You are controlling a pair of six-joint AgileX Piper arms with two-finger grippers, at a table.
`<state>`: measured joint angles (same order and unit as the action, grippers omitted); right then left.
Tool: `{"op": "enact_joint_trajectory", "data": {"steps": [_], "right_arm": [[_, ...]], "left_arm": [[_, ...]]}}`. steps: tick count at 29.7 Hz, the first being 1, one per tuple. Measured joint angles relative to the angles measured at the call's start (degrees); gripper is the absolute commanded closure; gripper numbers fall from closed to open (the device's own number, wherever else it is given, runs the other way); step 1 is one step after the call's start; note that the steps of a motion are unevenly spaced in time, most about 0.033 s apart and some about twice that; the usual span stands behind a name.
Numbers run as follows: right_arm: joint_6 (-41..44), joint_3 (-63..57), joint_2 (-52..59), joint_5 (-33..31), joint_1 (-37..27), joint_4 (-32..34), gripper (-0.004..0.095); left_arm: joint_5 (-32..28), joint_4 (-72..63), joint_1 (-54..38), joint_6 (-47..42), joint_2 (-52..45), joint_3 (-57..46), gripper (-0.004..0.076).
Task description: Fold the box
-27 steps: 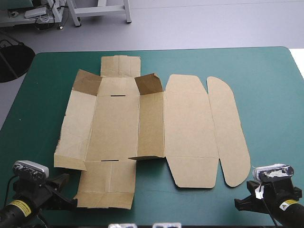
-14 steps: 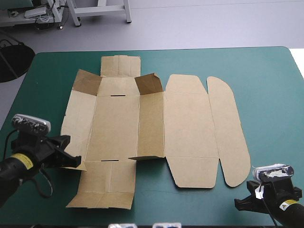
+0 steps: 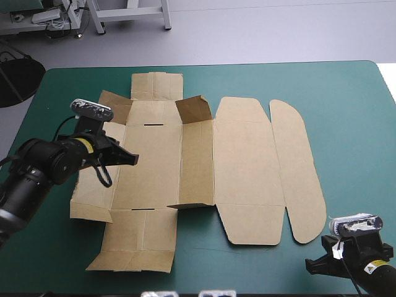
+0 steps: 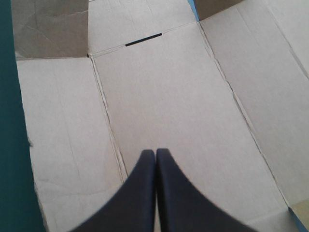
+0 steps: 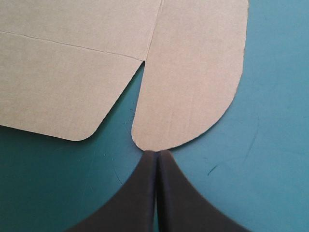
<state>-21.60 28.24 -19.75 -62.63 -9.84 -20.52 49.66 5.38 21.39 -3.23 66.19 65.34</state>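
Observation:
The brown box [image 3: 247, 167] lies opened out on the teal-green cover, mostly flat. One long wall [image 3: 197, 162] stands raised beside the base panel, and two small corner flaps at the far end tilt up. My left gripper [image 3: 131, 159] is shut and hovers over the left side of the base panel [image 4: 169, 96], pointing toward the narrow slot [image 4: 143, 39] at its far end. My right gripper [image 3: 311, 266] is shut near the table's front right corner. Its tip [image 5: 158, 152] sits just short of the rounded end of the long outer flap [image 5: 188, 92].
The teal-green cover [image 3: 352, 111] shows to the right of the box and along the front edge. The box's near flap [image 3: 137, 241] reaches close to the front edge. The far flap [image 3: 158, 85] lies near the table's far edge.
My left arm has swung from the table's front left corner away from the front edge and inward, over the box's left wall to the base panel. The right arm and the box stayed still.

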Motion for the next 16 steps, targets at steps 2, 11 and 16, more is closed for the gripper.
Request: {"op": "enact_joint_trajectory", "data": {"steps": [2, 11, 16], "right_arm": [[0.00, 0.00, 0.00, 0.00, 0.00, 0.00, 0.0926], [0.00, 0.00, 0.00, 0.00, 0.00, 0.00, 0.0926], [0.00, 0.00, 0.00, 0.00, 0.00, 0.00, 0.0926]], "left_arm": [[-0.38, 1.00, -0.36, 0.00, 3.25, 2.27, 0.0733], [-1.02, -7.76, -18.52, 4.87, 10.83, 8.69, 0.0733], [0.06, -17.86, -31.75, 14.00, 12.31, 8.74, 0.0733]]}}
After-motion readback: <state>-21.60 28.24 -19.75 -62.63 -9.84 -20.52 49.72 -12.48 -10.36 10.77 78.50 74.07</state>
